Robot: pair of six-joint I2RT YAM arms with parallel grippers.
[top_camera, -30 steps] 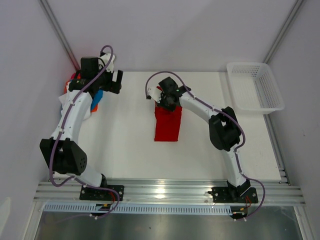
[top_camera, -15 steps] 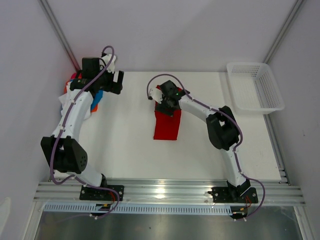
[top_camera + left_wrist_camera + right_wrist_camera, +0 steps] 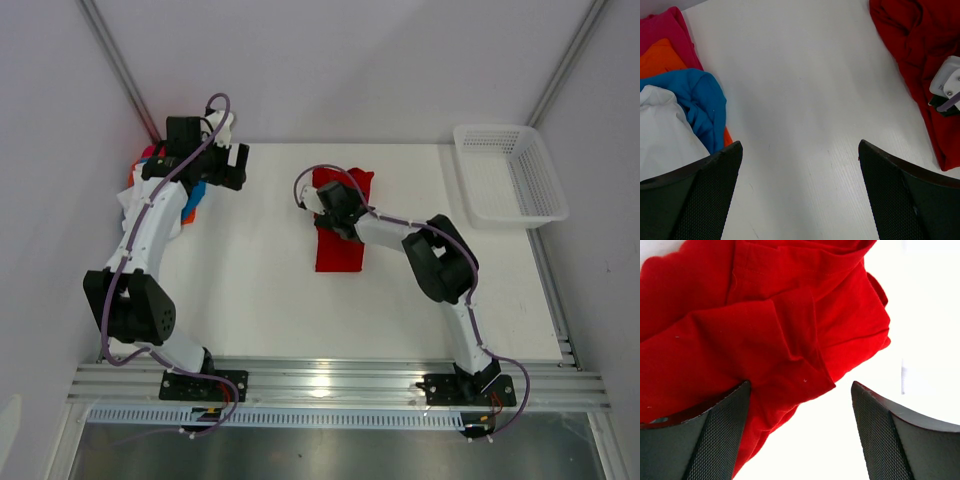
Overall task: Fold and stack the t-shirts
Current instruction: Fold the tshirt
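Top external view: on the white table (image 3: 250, 300), the large red t-shirt (image 3: 338, 255) lies near the centre, folded into a narrow strip with its far end rumpled. The other t-shirts (image 3: 188, 200), white, blue, orange and pink, sit heaped at the far left edge. The right gripper (image 3: 800, 390) hangs low over the red cloth's bunched far end, fingers spread and pinching nothing. The left gripper (image 3: 800, 150) hovers beside the heap, fingers wide apart and empty. The red shirt's fold looks unfinished; the next move likely calls for gripping the rumpled end and laying it flat over the strip.
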